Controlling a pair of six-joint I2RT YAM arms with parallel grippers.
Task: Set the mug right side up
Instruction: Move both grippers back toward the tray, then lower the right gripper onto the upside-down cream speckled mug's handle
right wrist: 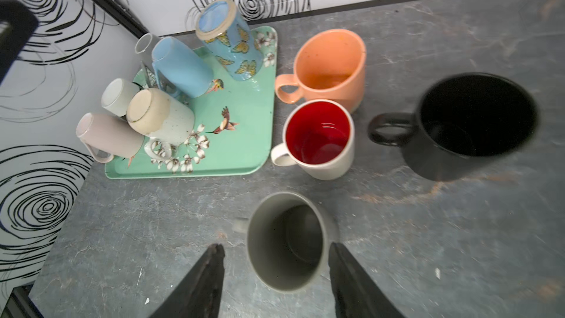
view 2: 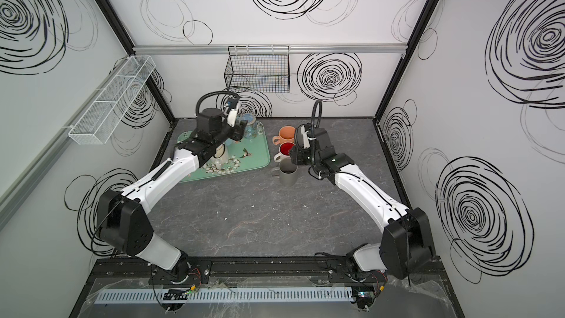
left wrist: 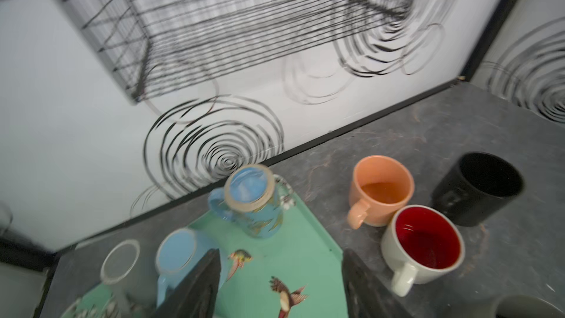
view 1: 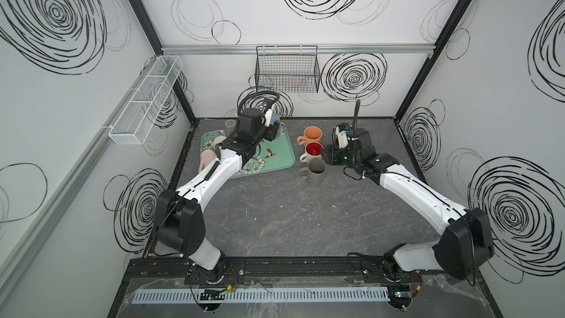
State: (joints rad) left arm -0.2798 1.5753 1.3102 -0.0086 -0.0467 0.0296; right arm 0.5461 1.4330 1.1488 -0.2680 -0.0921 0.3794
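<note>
Glazed blue butterfly mug (left wrist: 253, 206) stands inverted, unglazed foot ring up, at far corner of green tray (right wrist: 183, 174). Left gripper (left wrist: 279, 253) short of it, jaws spread, empty. Risk: slick curved wall slips in pinch; tray lip trips mug on tilt; plain blue mug (left wrist: 177, 252) close beside, could get knocked. Right gripper (right wrist: 275, 247) spread over upright grey mug (right wrist: 260, 255), seemingly not touching.

Grey table (view 1: 290, 224), green tray (view 1: 281, 160), orange mug (view 1: 312, 136), red-lined mug (view 1: 313, 152), grey mug (view 1: 316, 172), black mug (right wrist: 470, 126)
</note>
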